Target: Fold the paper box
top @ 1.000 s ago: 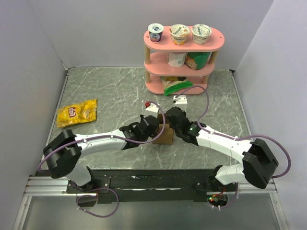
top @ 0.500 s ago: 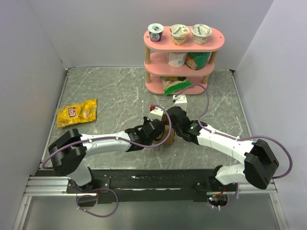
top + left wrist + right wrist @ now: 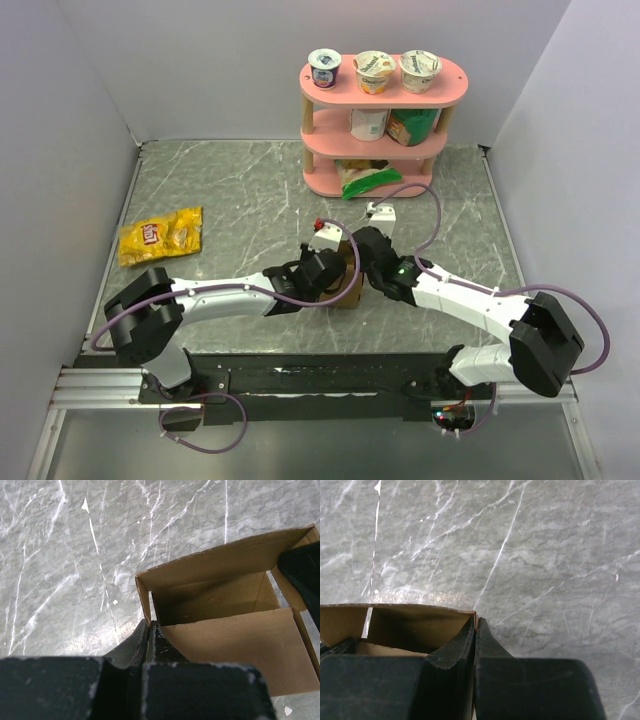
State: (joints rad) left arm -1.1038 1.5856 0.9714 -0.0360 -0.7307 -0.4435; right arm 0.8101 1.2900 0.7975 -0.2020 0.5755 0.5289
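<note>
The left gripper (image 3: 150, 630) is squeezed tight, and its two fingers pinch the thin side wall of the paper box (image 3: 235, 650). The right gripper (image 3: 476, 627) is squeezed tight too, and it pinches the wall on the other side of the box, right at a corner. The box is brown and plain. Its top is open, so you can see the dark inside. One flap (image 3: 240, 645) leans in over the opening, just beside the left fingers. From above, the box (image 3: 348, 288) sits between the two grippers, near the middle of the gray marble table (image 3: 230, 190) and toward the front. A yellow snack bag (image 3: 161, 236) lies well apart on the left. A pink shelf (image 3: 384, 120) stands at the back with three cups (image 3: 374, 70) on top.
</note>
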